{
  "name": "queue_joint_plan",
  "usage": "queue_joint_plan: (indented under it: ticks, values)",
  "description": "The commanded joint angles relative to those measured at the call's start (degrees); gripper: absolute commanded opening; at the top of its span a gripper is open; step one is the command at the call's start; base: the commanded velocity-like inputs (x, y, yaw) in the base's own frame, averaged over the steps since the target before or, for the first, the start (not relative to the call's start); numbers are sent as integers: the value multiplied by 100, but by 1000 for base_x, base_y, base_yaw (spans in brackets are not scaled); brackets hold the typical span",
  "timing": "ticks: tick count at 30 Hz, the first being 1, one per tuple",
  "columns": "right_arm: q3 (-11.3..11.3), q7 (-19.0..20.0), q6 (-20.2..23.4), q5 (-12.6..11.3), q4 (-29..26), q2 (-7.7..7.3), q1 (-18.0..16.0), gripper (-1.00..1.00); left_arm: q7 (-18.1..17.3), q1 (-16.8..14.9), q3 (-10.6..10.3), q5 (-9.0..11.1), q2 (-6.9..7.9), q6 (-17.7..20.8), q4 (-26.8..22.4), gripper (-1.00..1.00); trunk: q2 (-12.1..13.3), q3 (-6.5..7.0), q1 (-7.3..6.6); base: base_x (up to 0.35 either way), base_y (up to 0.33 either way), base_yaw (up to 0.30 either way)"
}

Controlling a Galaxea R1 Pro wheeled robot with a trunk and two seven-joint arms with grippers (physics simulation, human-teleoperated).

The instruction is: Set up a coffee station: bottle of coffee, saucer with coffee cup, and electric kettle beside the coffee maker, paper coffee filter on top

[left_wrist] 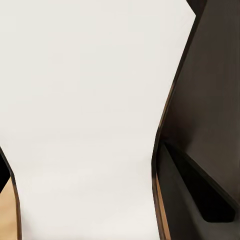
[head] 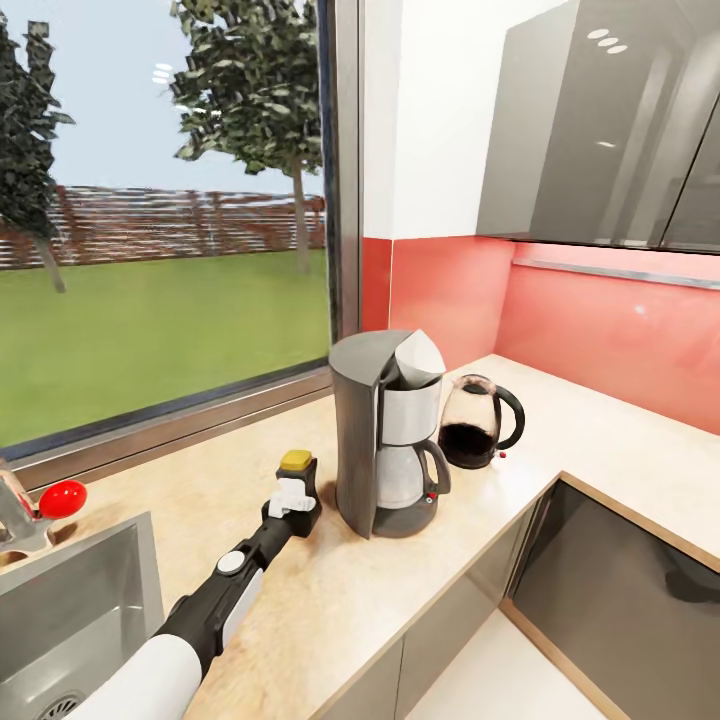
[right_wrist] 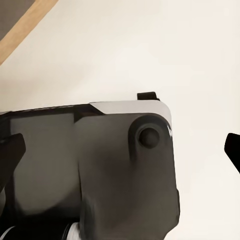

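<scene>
Head view, progress: the coffee maker (head: 388, 438) is standing on the desk (head: 300, 590) near its inner corner, with the kettle (head: 478, 422) just beside it toward the red wall, so those two look settled.
Head view, filter: a white pointed shape (head: 421, 357) is sitting at the maker's top front; it may be the paper filter, but I cannot tell.
Head view, bottle: the coffee bottle (head: 298, 492) is standing upright on the desk just beside the maker, on the sink (head: 85, 600) side, yellow cap pointing up, long axis vertical.
Head view, hand: the left hand (head: 290, 497) is clamped on the bottle's body; releasing looks like what is left here.
Head view, still to do: a saucer and cup are not among what is standing by the maker, so that part seems open.
Left wrist view: the bottle's white label (left_wrist: 85, 120) is sitting close against the camera, with a dark finger (left_wrist: 197, 200) alongside it.
Right wrist view: a dark robot part (right_wrist: 95, 170) is hanging over a pale floor; I cannot tell how the right hand is standing.
</scene>
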Motion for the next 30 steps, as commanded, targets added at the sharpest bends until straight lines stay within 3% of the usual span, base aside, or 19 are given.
queue_joint_plan:
  ticks: [1, 2, 30]
  values:
    - [48, -9, -21, -55, 5, 1, -6, 100, -22, -3, -18, 13, 1, -18, 15, -100, -11, -14, 4, 0, 0, 0]
    - [48, -7, -21, -55, 5, 1, -5, 100, -22, -3, -18, 13, 1, -18, 15, 100, -11, -14, 4, 0, 0, 0]
    - [48, -9, -21, -55, 5, -1, -7, 100, -5, 22, 8, 22, 10, -255, 15, 100, -11, -14, 4, 0, 0, 0]
